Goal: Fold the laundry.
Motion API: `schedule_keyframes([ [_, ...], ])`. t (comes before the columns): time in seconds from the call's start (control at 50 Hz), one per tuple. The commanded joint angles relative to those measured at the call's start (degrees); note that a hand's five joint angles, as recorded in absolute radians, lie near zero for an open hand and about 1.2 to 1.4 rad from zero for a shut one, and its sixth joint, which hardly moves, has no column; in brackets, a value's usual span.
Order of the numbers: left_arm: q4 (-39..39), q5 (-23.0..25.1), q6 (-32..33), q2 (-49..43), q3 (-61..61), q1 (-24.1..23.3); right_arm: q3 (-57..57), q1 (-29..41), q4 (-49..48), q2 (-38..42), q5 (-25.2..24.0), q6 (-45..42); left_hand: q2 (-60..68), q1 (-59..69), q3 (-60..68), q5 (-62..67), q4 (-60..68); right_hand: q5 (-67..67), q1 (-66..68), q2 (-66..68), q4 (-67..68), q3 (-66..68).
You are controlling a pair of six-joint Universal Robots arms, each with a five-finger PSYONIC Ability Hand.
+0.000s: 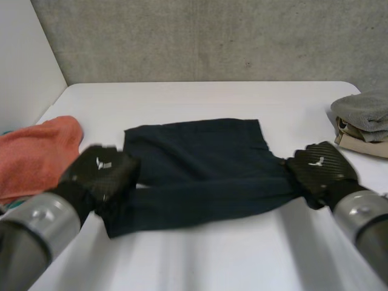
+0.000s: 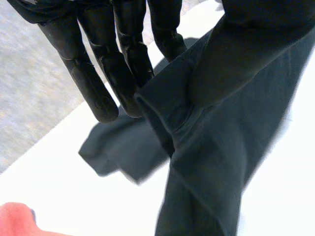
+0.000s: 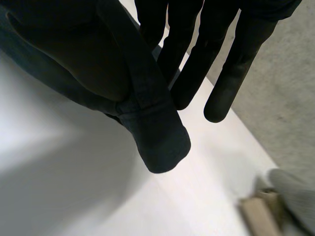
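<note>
At nine and three o'clock of the dark cloth (image 1: pixel 200 160), spread mid counter (image 1: pixel 182 100), my left hand (image 1: pixel 100 173) and right hand (image 1: pixel 318 170) each pinch a near corner; a shallow pinch could slip, skewing the fold.

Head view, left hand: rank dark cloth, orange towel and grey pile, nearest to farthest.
1. Dark cloth: touching the left hand, which is at its near left corner.
2. Orange towel: close by, on the hand's left and apart from it.
3. Grey pile: far right, beyond the right hand.
</note>
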Motion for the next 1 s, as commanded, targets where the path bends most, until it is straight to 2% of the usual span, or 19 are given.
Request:
schedule_keyframes([
  [0.02,-11.57,2.36,0.23,5.10,-4.38,-3.97,-2.59,-5.40,23.85,-9.33,-2.72,-13.57,11.28,14.72,11.64,12.49,11.20,12.02,17.42,12.89,11.42,11.98],
  [0.04,-11.93,2.71,0.32,4.92,-4.74,-4.59,-3.29,-5.84,27.35,-9.42,-2.81,-14.88,11.28,14.72,11.64,12.49,11.20,12.02,17.42,12.89,11.42,11.98],
  [0.1,-11.41,3.15,0.67,4.04,-5.09,-5.83,-4.26,-6.54,29.58,-9.51,-3.16,-15.86,11.28,14.72,11.64,12.49,11.20,12.02,17.42,12.89,11.42,11.98],
  [0.18,-6.32,3.06,1.90,-1.30,-2.46,-5.65,-6.20,-6.28,25.99,-7.23,-5.44,-14.90,11.28,14.72,11.64,12.49,11.20,12.02,17.42,12.89,11.42,11.98],
  [0.3,5.46,2.36,3.13,-10.71,6.49,-4.16,-13.83,-4.96,16.14,6.91,-5.19,-9.28,11.28,14.72,11.64,12.49,11.20,12.02,17.42,12.89,11.42,11.98],
  [0.38,12.05,1.40,3.22,-19.40,15.19,-1.52,-21.48,-2.68,12.62,14.38,-3.96,-5.15,11.28,14.72,11.64,12.49,11.20,12.02,17.42,12.89,11.42,11.98],
  [0.4,13.72,0.87,3.22,-23.95,19.73,-0.91,-23.15,-2.07,12.01,15.88,-3.52,-4.79,11.28,14.72,11.64,12.49,11.20,12.02,17.42,12.89,11.42,11.98],
  [0.52,15.14,-0.80,3.57,-37.60,35.14,-0.11,-35.36,1.63,5.33,28.27,1.40,-4.26,11.28,14.72,11.64,12.49,11.20,12.02,17.42,12.89,11.42,11.98],
  [0.64,16.10,-1.42,6.30,-50.87,49.38,1.82,-43.80,2.16,-4.07,38.47,2.64,-4.61,11.28,14.72,11.64,12.49,11.20,12.02,17.42,12.89,11.42,11.98],
  [0.7,19.52,-2.20,6.74,-56.40,55.96,1.91,-48.29,2.51,-8.12,43.92,2.46,-4.61,11.28,14.72,11.64,12.49,11.20,12.02,17.42,12.89,11.42,11.98],
  [0.72,20.49,-2.38,6.74,-57.38,57.12,1.73,-49.34,2.77,-8.65,45.23,2.81,-4.61,11.28,14.72,11.64,12.49,11.20,6.08,11.49,6.96,5.48,6.04],
  [0.74,21.20,-2.47,6.83,-58.18,58.00,1.38,-51.62,3.21,-9.26,47.51,3.07,-4.44,11.28,14.72,11.64,12.49,11.20,-22.12,-16.72,-21.24,-22.72,-22.16],
  [0.76,21.90,-2.65,7.00,-58.88,58.62,1.12,-52.51,3.30,-9.44,48.58,3.25,-4.44,5.14,8.58,5.50,6.35,5.06,-42.72,-37.32,-41.84,-43.32,-42.76],
  [0.78,22.60,-2.74,6.92,-59.67,59.24,1.03,-53.21,3.47,-9.53,49.37,3.51,-4.44,-50.88,-47.44,-50.52,-49.66,-50.96,-57.98,-52.58,-57.11,-58.58,-58.02],
  [0.8,22.96,-2.65,6.83,-59.76,59.24,0.86,-54.09,3.65,-9.53,50.25,4.21,-4.44,-58.72,-55.28,-58.36,-57.51,-58.80,-57.98,-52.58,-57.11,-58.58,-58.02],
  [0.82,23.40,-2.65,6.74,-59.77,59.16,0.68,-54.10,3.74,-9.36,50.26,4.83,-4.26,-54.57,-51.13,-54.21,-53.35,-54.65,-57.98,-52.58,-57.11,-58.58,-58.02],
  [0.86,23.40,-2.74,6.30,-59.68,58.28,-0.20,-53.58,3.91,-9.01,49.21,5.80,-3.82,-58.72,-55.28,-58.36,-57.51,-58.80,-57.98,-52.58,-57.11,-58.58,-58.02],
  [0.94,23.14,-2.91,6.21,-57.58,53.63,-1.34,-44.10,3.74,-5.41,38.77,6.77,-2.59,-58.72,-55.28,-58.36,-57.51,-58.80,-57.98,-52.58,-57.11,-58.58,-58.02],
  [1.0,23.14,-2.74,5.95,-51.69,47.22,-1.08,-38.14,2.78,-0.94,33.59,5.55,-1.72,-58.72,-55.28,-58.36,-57.51,-58.80,-57.98,-52.58,-57.11,-58.58,-58.02],
])
